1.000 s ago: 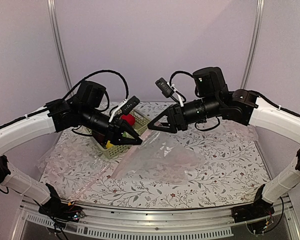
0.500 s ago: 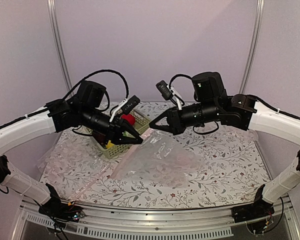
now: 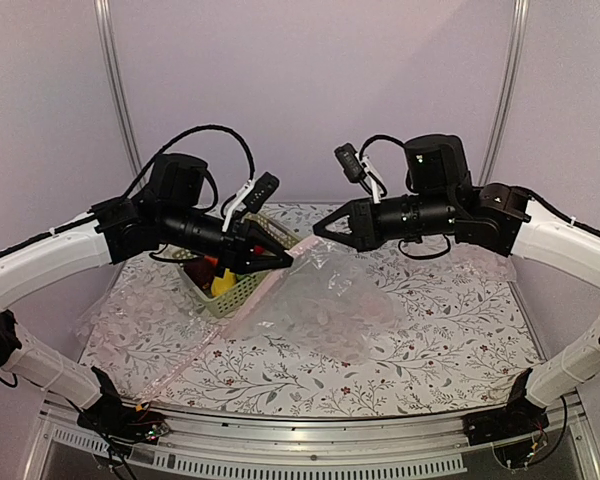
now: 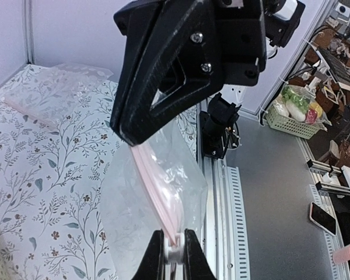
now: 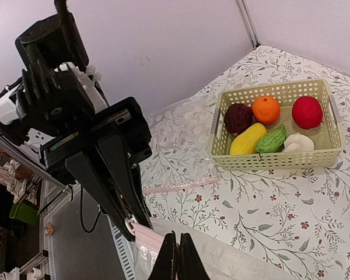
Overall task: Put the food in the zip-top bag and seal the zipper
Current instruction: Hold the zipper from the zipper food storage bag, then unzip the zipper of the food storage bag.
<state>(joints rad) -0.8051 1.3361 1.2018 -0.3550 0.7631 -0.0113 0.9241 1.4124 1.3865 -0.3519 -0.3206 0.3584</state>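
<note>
The zip-top bag (image 3: 320,305) hangs clear above the table between my two grippers, its lower part free of the cloth. My left gripper (image 3: 283,262) (image 4: 175,254) is shut on the zipper's white slider (image 4: 175,251). The pink zipper (image 4: 154,189) runs from there up to my right gripper (image 3: 318,229) (image 5: 178,252), which is shut on that strip at the bag's mouth. The food lies in a light green basket (image 5: 268,87): maroon (image 5: 238,116), orange (image 5: 265,109), red ball (image 5: 307,112), yellow (image 5: 248,139), green (image 5: 271,141), white (image 5: 297,142).
The basket (image 3: 242,290) stands behind my left gripper. A second clear bag (image 3: 130,300) with a pink strip (image 5: 175,186) lies flat at the left of the floral cloth. More clear plastic (image 3: 485,262) lies at the right rear. A metal rail (image 3: 310,440) edges the front.
My right gripper has shut on the bag's pink mouth strip and drawn back to the right and up. The bag's mouth has risen between the two grippers.
</note>
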